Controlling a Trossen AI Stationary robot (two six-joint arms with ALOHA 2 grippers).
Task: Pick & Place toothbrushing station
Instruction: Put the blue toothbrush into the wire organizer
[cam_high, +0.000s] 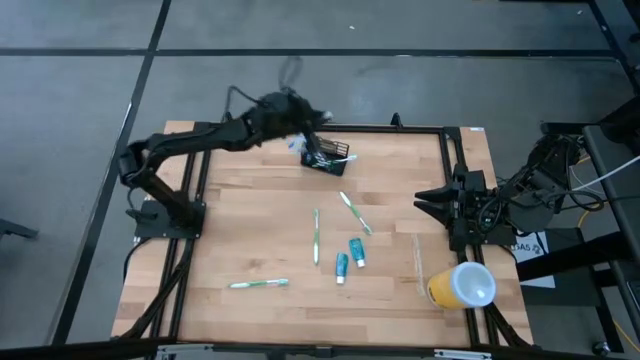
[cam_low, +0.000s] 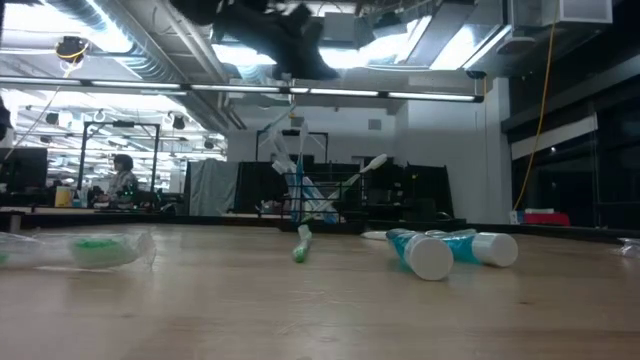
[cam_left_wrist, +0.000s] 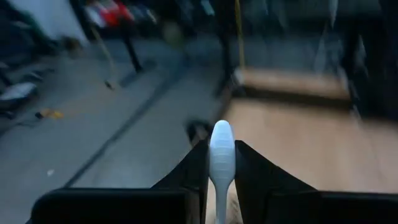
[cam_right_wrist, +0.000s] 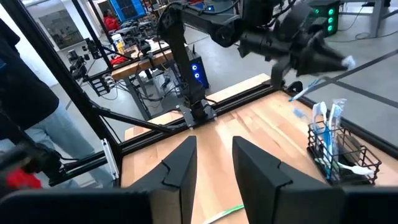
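Observation:
The toothbrushing station, a low black wire-mesh holder (cam_high: 330, 157) (cam_right_wrist: 339, 155), stands near the table's far edge with a few toothbrushes sticking up out of it. My left gripper (cam_high: 318, 118) (cam_right_wrist: 339, 62) hovers above and just behind it, shut on a white toothbrush (cam_left_wrist: 222, 152). Three green-and-white toothbrushes (cam_high: 316, 236) (cam_high: 354, 213) (cam_high: 260, 284) and two teal toothpaste tubes (cam_high: 349, 259) lie flat on the wood. My right gripper (cam_right_wrist: 214, 162) waits open at the right edge (cam_high: 430, 200). My left gripper pinches the toothbrush between its two fingers, just behind the rounded white end (cam_left_wrist: 222, 140), which sticks out past the fingertips. The fingers point nearly level toward the table's right. The brush is lifted clear; its other part (cam_right_wrist: 298, 93) slants down below the gripper.
A yellow cup with a white lid (cam_high: 462, 285) stands upright at the near right corner. A black frame rail (cam_high: 400, 128) runs around the table. A person stands beyond the table (cam_right_wrist: 25, 93).

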